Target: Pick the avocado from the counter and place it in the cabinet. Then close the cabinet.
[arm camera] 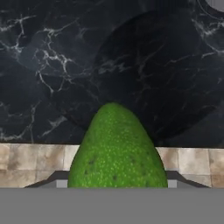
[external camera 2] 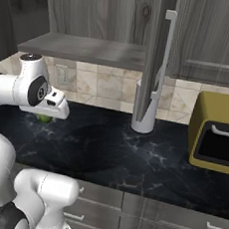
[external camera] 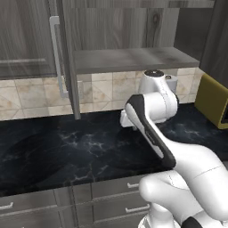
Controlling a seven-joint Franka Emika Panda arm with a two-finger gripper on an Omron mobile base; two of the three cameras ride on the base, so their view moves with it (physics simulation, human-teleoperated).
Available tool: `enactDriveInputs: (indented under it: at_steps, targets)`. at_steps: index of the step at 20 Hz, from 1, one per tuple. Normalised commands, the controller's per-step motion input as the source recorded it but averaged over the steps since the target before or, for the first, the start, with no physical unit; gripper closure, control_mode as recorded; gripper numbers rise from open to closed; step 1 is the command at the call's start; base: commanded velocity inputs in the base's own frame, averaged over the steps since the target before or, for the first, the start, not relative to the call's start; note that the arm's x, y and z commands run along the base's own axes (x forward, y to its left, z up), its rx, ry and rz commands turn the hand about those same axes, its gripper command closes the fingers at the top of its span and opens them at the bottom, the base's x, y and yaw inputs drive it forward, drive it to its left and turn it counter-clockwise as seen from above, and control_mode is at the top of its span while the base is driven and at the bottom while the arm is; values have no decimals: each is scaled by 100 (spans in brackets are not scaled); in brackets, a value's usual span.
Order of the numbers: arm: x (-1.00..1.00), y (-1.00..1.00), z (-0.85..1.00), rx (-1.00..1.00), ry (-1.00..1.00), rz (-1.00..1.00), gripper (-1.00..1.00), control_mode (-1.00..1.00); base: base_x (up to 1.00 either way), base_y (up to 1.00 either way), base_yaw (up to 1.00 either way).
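One open cabinet [external camera 2: 88,48] over black bench [external camera 2: 112,151]. Below its shelf, low over bench: hand [external camera 2: 49,113] closed on avocado [arm camera: 117,151]. Probably light, firm, pebbly, yet round enough to slip; best squeezed across widest middle.

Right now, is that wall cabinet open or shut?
Open. The cabinet shows its bare inner shelf, and its door stands swung out edge-on toward the room.

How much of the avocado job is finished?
Done: the gripper has shut on the avocado, low over the counter. In hand: carrying it. Left: placing it on the open cabinet shelf, then shutting the doors.
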Motion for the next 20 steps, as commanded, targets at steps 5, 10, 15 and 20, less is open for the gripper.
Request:
enactDriveInputs:
  at_steps: [5, 10, 15, 20]
  targets:
    - [-4, -12, 100, -1, -40, 0, 100, -100, 0, 0, 0]
    - [0, -13, 95, -4, -54, 0, 100, -100, 0, 0, 0]
    - [0, -1, 48, -4, -62, 1, 100, -100, 0, 0, 0]
    - [24, 0, 13, 0, -49, 2, 100, -100, 0, 0, 0]
